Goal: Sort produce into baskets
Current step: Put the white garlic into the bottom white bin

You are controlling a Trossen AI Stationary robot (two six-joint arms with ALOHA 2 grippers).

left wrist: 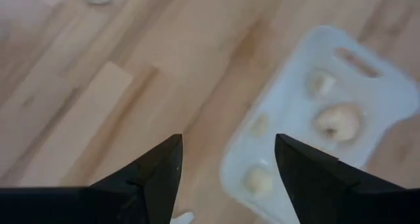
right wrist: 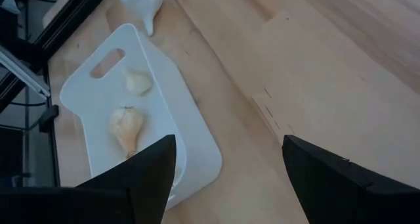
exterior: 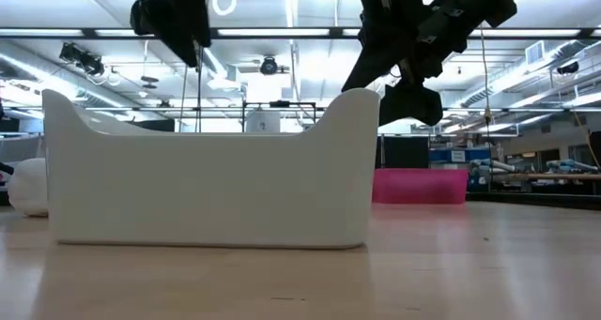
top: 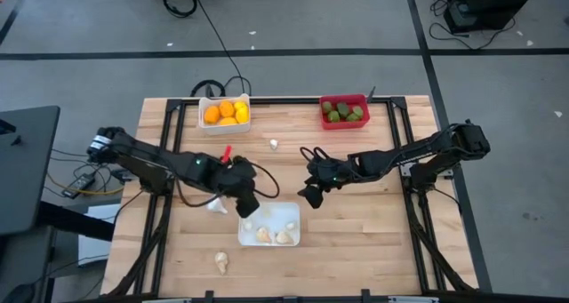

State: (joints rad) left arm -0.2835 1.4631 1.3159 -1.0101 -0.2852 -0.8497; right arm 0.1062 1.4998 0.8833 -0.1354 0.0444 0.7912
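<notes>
Seemingly the garlic is being sorted now: the left gripper (top: 248, 205) hangs at the 10 o'clock corner of the shallow white tray (top: 291, 211), fingers spread moderately with nothing between them, which reads as a release just made over the tray. Several garlic bulbs (top: 274, 237) lie inside it. The right gripper (top: 310, 195) hovers just off the tray's 1 o'clock corner, its jaws wide and empty. The orange and yellow fruits (top: 225, 113) fill the white bin (top: 209, 99) at 11 o'clock on the table, and the green fruits (top: 343, 112) sit in the red bin (top: 342, 123) at 1 o'clock, so those 2 groups look finished. At least 3 pale pieces remain loose: one bulb (top: 275, 144) near the table's centre, another (top: 221, 263) at 7 o'clock by the near edge, and one (top: 217, 205) just beside the left gripper. Next, I judge, the left arm should lift clear, centre over that nearest piece, descend and close.
</notes>
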